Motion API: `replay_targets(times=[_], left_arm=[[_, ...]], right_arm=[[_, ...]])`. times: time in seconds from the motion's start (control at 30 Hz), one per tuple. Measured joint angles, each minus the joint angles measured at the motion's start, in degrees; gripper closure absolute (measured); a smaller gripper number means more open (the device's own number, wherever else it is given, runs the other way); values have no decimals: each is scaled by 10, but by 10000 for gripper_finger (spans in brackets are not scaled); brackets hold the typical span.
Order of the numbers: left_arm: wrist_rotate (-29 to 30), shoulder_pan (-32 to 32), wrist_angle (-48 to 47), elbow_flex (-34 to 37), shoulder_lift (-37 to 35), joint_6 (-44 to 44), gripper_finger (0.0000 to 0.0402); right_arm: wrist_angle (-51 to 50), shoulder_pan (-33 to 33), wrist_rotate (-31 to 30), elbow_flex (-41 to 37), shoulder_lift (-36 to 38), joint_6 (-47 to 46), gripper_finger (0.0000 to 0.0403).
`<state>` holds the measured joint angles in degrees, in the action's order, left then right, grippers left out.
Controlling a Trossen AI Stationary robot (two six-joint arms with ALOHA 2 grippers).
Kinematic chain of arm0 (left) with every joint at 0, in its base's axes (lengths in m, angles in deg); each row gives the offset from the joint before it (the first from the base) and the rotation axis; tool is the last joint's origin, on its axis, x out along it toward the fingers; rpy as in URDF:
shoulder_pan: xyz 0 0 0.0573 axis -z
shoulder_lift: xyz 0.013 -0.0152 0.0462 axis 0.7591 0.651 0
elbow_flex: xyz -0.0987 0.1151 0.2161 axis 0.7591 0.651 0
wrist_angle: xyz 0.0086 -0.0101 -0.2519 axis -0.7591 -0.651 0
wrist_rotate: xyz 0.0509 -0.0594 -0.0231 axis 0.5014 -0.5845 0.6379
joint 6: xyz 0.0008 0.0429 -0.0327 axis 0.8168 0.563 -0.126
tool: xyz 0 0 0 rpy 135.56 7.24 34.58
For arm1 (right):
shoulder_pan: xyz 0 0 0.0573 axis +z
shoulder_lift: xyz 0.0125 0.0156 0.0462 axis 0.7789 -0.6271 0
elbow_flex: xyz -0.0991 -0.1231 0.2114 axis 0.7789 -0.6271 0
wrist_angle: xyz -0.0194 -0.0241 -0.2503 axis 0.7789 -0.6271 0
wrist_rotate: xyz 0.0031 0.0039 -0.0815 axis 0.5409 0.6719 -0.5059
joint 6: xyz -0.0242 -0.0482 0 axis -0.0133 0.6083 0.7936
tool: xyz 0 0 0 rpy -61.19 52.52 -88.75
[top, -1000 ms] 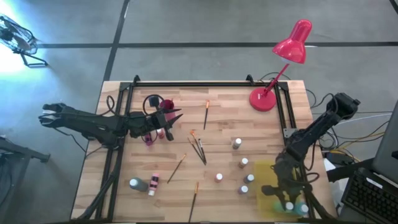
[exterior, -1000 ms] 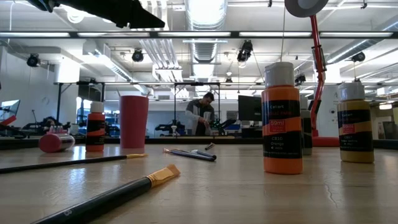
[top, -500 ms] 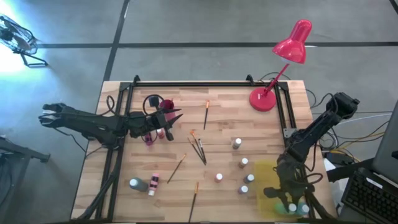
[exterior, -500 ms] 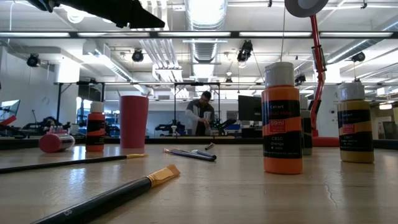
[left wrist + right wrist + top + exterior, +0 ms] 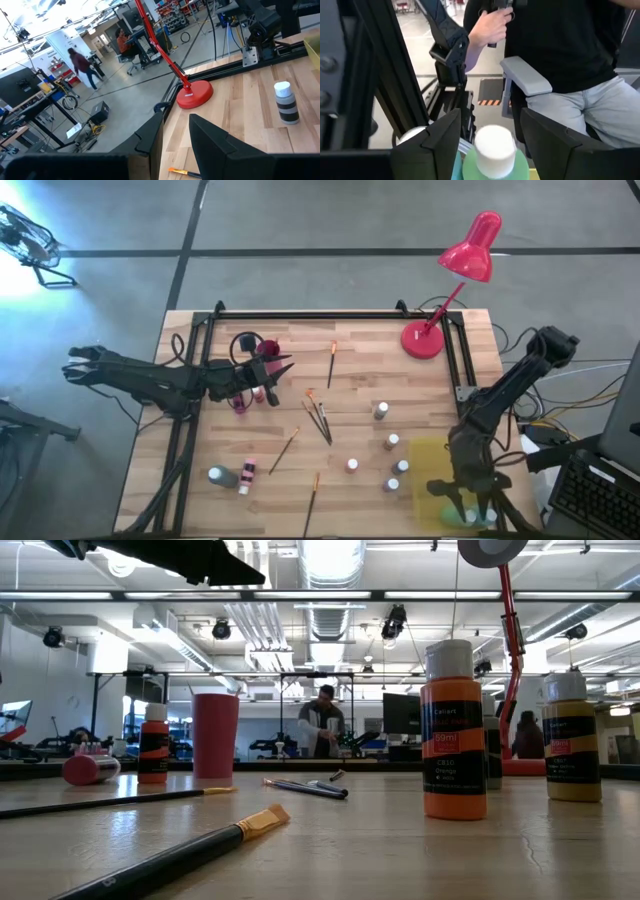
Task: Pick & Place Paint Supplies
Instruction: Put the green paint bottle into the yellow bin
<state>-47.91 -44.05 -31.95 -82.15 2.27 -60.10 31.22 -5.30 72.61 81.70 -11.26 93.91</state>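
Right wrist view shows my right gripper (image 5: 490, 145) with its fingers standing apart on either side of a white-capped green bottle (image 5: 495, 155); they look clear of it, but I judge this the start of a grip, not a release. In the high view that gripper (image 5: 470, 505) sits over the yellow tray (image 5: 425, 455) at the near right corner of the table, with the green and a blue bottle under it.

What worries me here is the closing. If I close the fingers off-centre, a finger could catch the cap and tip the green bottle into its neighbour or off the near edge of the tray. I can't tell how squarely it stands on the tray, so I'd centre the fingers first.

A seated person is just beyond that corner, a hand (image 5: 487, 27) raised; a wide swing out that way is a risk.

The left gripper (image 5: 275, 370) waits at the far left of the table, fingers (image 5: 220, 145) a little apart, holding nothing I can see. A red cup (image 5: 268, 350) and a pink bottle (image 5: 240, 405) lie close by it, easy to knock.

The rest is still loose mid-table: brushes (image 5: 318, 418) and small bottles (image 5: 392, 442). The brushes lie flat and thin, so a pinch could skid off them.
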Motion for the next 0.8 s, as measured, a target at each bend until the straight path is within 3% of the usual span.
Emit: replay_targets(times=[0.23, 0.37, 0.7, 0.8], left_arm=[[0, 0, 0, 0, 0, 0, 300], [0, 0, 0, 0, 0, 0, 300], [0, 0, 0, 0, 0, 0, 300], [0, 0, 0, 0, 0, 0, 300]], right_arm=[[-12, -2, -8, 0, 57, -40, 224], [-16, -1, -63, 0, 77, -44, 246], [-5, 2, -74, 0, 52, -42, 383], [-4, 8, -73, 0, 43, -42, 390]])
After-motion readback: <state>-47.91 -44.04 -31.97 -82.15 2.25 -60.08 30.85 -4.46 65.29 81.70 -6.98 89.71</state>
